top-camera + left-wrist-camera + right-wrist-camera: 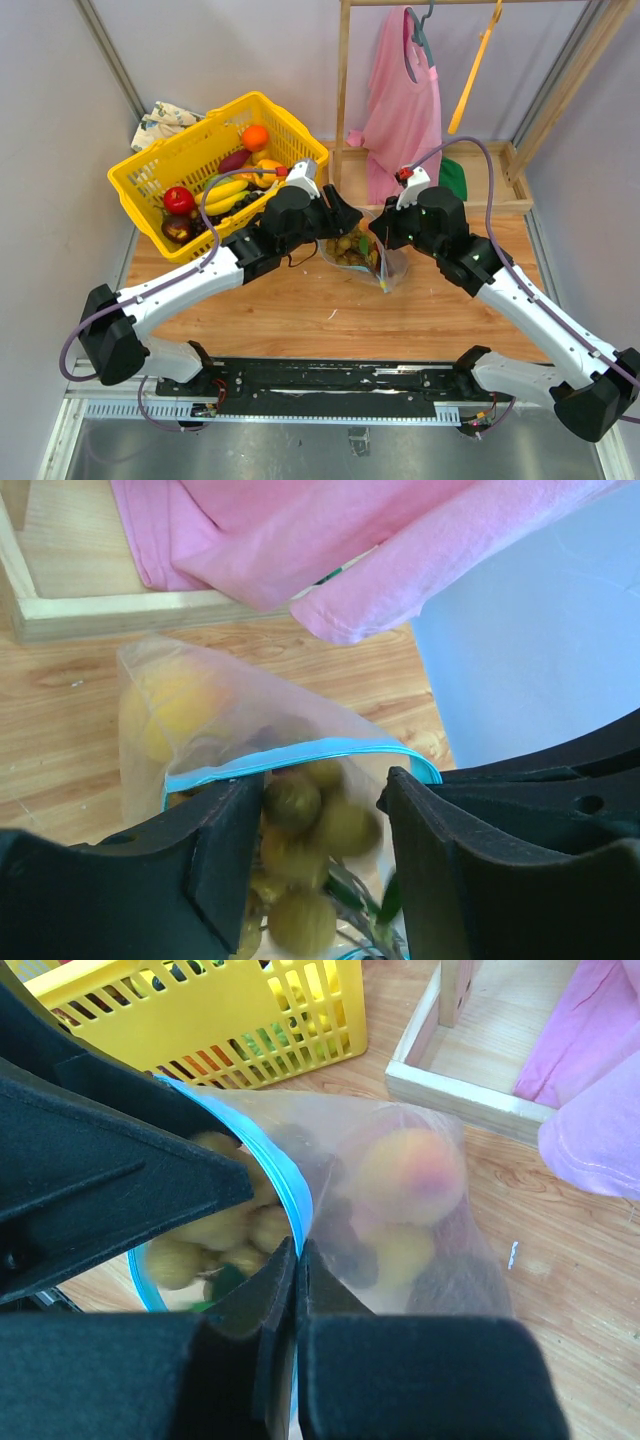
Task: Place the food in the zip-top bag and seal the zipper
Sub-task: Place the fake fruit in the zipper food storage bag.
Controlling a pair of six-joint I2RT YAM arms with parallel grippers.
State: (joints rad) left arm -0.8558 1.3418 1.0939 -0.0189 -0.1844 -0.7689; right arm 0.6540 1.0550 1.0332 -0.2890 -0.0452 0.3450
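The clear zip-top bag (357,256) sits on the wooden table between my two grippers, its mouth open. My right gripper (297,1245) is shut on the blue-green zipper (275,1175) at the bag's rim (383,233). My left gripper (325,780) is open over the bag mouth (345,221). A yellow-green grape cluster (335,828) lies below its fingers, inside the zipper (300,753). A yellow-orange round fruit (415,1175) and a dark fruit (340,1245) show through the bag wall. More food (225,190) lies in the basket.
A yellow plastic basket (190,152) stands at the back left of the table. A wooden rack with a box base (485,190) stands behind the bag, with a pink garment (400,100) hanging from it close over the grippers. Grey walls close in both sides.
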